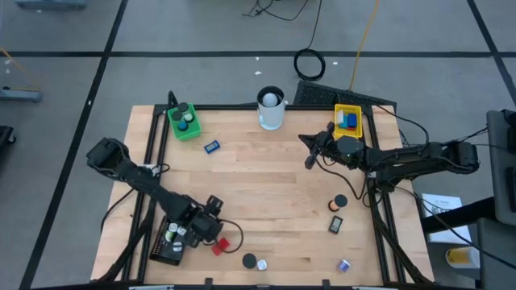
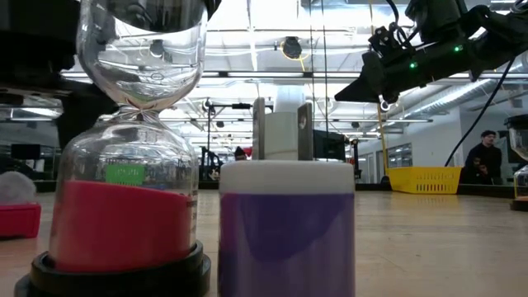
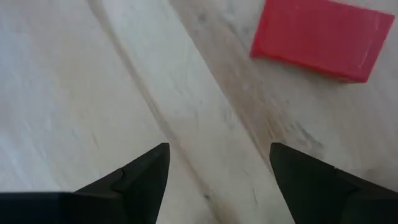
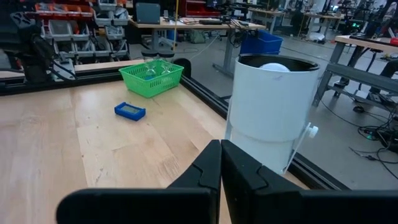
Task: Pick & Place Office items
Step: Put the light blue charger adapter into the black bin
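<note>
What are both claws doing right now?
Left gripper open, empty, above table near red block. Right gripper shut, empty, raised near white cup. Nothing in the way.

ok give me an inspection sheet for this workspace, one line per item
surface: wooden table, bare planks with a dark frame.
job's things: red block lies on the wood just ahead of the left claw; blue block near the green tray; hourglass at the near edge; more pieces in the yellow tray and black tray.
clutter: white cup at the far edge.
grippers: left claw open, empty, above the wood; right claw shut, empty, raised near the cup.
cables: coiled cable on the floor beyond the table.
surroundings: person in the room behind.
</note>
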Motion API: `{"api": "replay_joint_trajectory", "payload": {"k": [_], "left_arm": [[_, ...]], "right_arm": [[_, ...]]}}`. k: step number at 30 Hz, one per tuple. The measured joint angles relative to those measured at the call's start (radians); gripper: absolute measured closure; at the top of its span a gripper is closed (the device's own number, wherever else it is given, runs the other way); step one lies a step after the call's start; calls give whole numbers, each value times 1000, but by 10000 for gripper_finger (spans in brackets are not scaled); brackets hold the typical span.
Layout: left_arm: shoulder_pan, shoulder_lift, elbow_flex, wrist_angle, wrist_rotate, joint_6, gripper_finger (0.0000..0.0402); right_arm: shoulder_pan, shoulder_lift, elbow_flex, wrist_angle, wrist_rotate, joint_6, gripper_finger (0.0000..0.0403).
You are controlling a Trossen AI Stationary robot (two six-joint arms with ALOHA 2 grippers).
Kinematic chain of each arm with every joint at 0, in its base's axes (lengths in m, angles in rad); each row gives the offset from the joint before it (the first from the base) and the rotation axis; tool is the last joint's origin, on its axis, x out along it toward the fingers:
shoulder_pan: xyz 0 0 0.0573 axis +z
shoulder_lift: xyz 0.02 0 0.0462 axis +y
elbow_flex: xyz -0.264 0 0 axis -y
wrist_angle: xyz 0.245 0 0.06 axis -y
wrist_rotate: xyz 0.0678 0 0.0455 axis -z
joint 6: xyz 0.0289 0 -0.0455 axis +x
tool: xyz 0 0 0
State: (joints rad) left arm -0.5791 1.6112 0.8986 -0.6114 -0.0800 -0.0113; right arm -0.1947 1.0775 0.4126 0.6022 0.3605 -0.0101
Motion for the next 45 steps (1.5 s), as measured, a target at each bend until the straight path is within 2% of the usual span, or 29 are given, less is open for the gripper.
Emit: {"api": "replay_joint_trajectory", "payload": {"k": [4, 8, 11, 17, 23, 31, 45], "left_arm": [[-5, 0, 68, -88, -1, -67, 134], [-6, -2, 141, -166, -26, -204, 139], [-6, -2, 153, -187, -28, -317, 133], [-2, -2, 141, -274, -47, -424, 106], [4, -2, 128, -379, -146, -303, 93], [31, -2, 54, -336, -137, -131, 119], [75, -2, -35, -225, -129, -42, 154]], "right_arm": [[0, 0, 0, 3, -4, 3, 401], [0, 0, 0, 0, -3, 2, 401], [0, 0, 0, 0, -3, 1, 401], [0, 0, 0, -1, -2, -1, 401], [0, 0, 0, -1, -1, -2, 401], [0, 0, 0, 0, -1, -5, 401], [0, 0, 0, 0, -1, -6, 401]]}}
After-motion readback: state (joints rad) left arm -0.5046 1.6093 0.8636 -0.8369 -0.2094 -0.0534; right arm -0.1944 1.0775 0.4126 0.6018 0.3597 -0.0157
